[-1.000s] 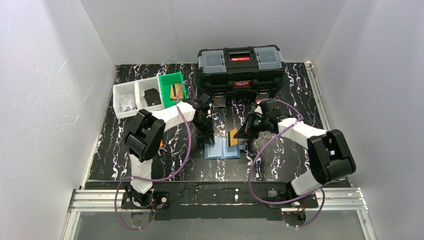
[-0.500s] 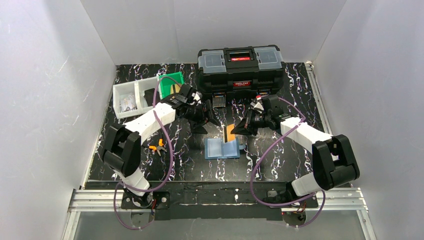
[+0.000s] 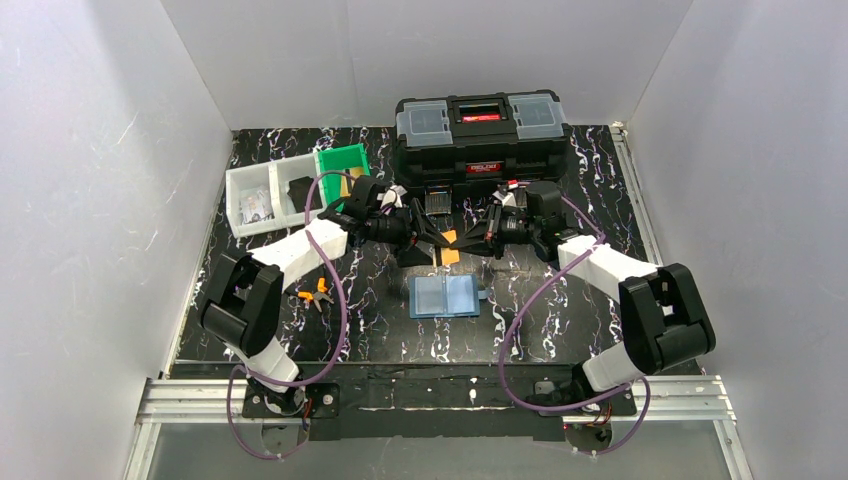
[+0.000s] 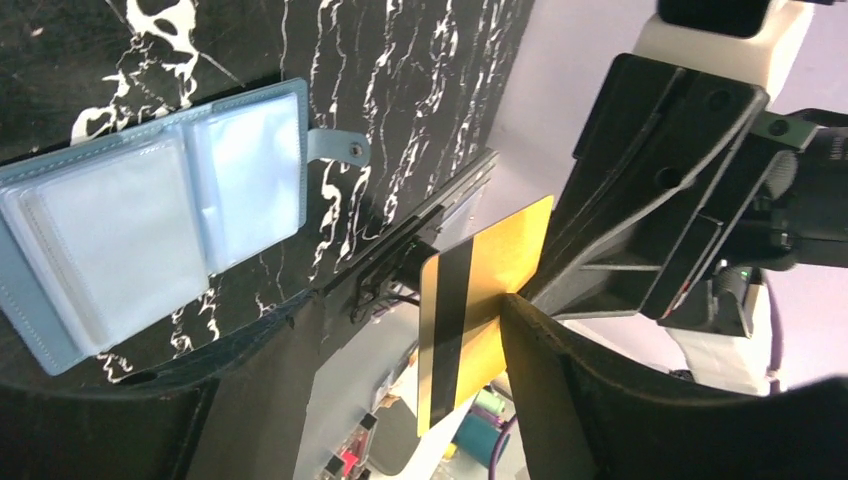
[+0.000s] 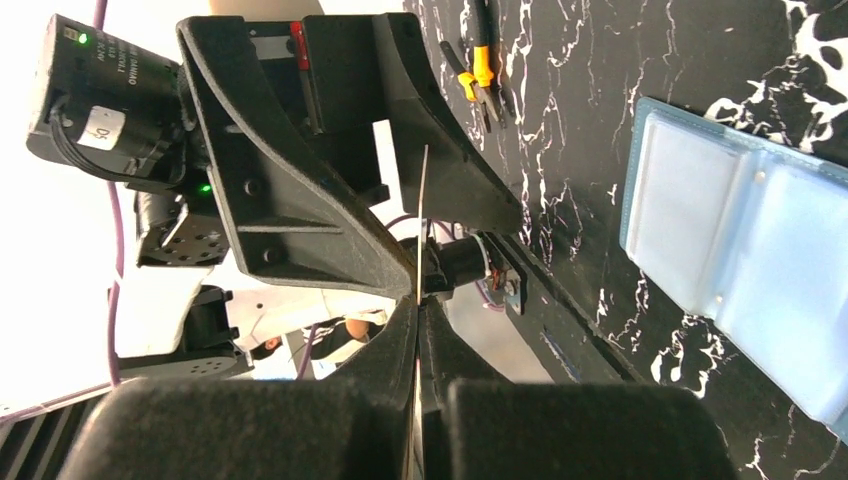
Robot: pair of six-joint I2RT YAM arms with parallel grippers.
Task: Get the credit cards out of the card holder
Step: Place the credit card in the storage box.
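Note:
The card holder [image 3: 445, 296] lies open and flat on the black marbled table, its pale blue clear pockets [image 4: 150, 220] facing up [image 5: 740, 270]. An orange-tan credit card [image 3: 450, 250] with a dark stripe [image 4: 480, 300] hangs in the air beyond the holder, toward the toolbox. My right gripper [image 3: 478, 243] is shut on the card's right end [image 5: 418, 305]. My left gripper [image 3: 428, 240] faces it, open [image 4: 405, 330], with the card's free end between its fingers. One left finger [image 4: 560, 380] touches the card.
A big black toolbox [image 3: 478, 130] stands at the back, just behind both grippers. A green bin [image 3: 345, 165] and white bins [image 3: 262, 195] sit at the back left. Orange-handled pliers [image 3: 312, 293] lie left of the holder.
My right gripper has drawn the orange-tan card out of the holder and carried it up and back. My left gripper let go, opened and swung round to the card. The holder still lies flat.

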